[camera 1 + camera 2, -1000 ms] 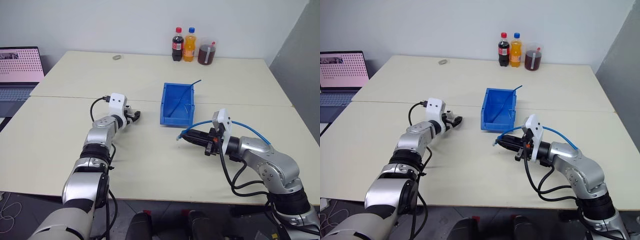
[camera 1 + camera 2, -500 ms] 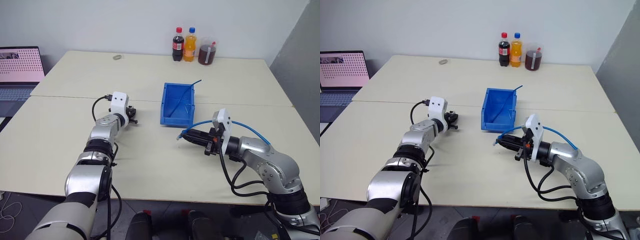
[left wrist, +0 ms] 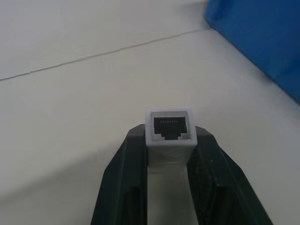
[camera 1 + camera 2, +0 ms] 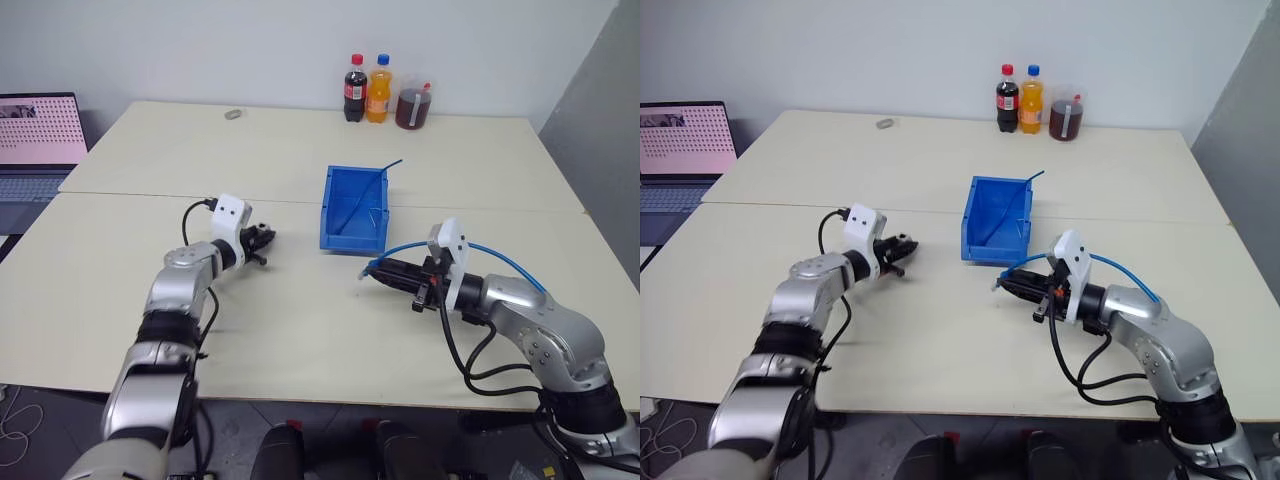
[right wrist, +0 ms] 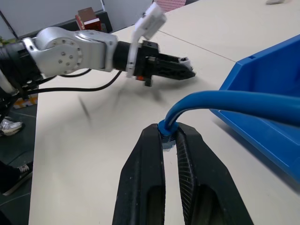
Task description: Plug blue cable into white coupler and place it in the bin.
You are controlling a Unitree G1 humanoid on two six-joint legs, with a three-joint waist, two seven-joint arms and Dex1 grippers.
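White coupler (image 3: 169, 127), socket facing outward.

Two pale desks (image 4: 300, 150) stand edge to edge against a plain white wall (image 4: 250, 45). A grey panel (image 4: 600, 120) rises past the right edge.

The room was bright and evenly lit from above. Shadows on the bench (image 4: 300, 330) were soft and pale. The left hand (image 5: 180, 71) looked a bit blurry in the right wrist view.
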